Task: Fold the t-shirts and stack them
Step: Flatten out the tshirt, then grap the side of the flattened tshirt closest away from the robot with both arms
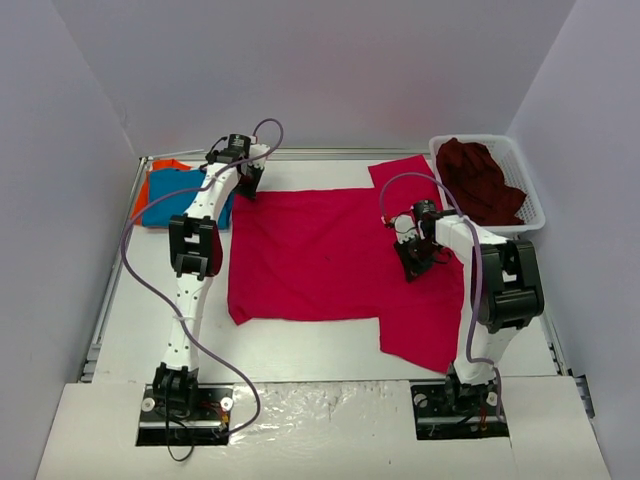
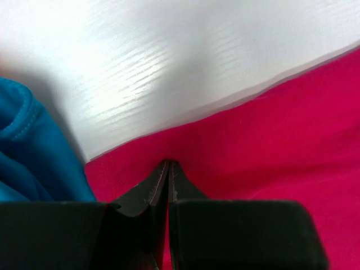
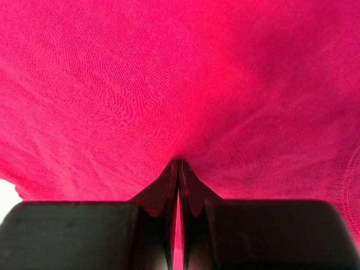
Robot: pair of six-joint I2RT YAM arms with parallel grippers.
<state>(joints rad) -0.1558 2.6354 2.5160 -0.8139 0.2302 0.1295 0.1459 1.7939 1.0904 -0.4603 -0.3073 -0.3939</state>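
The crimson-pink t-shirt (image 1: 320, 260) lies spread flat across the middle of the table, one part reaching the front right. My left gripper (image 1: 248, 186) is at its far left corner. In the left wrist view the gripper (image 2: 169, 163) is shut, pinching the pink cloth (image 2: 270, 140) just inside its hem. My right gripper (image 1: 413, 264) is low over the shirt's right side. In the right wrist view it (image 3: 179, 163) is shut on a pinch of that cloth (image 3: 169, 79), with creases fanning from the tips. A folded blue t-shirt (image 1: 175, 197) lies on an orange one (image 1: 157, 169) at the far left.
A white mesh basket (image 1: 528, 178) at the far right corner holds a bunched dark maroon t-shirt (image 1: 482, 180). The blue t-shirt (image 2: 25, 152) lies close to the left of my left fingers. White walls enclose the table on three sides.
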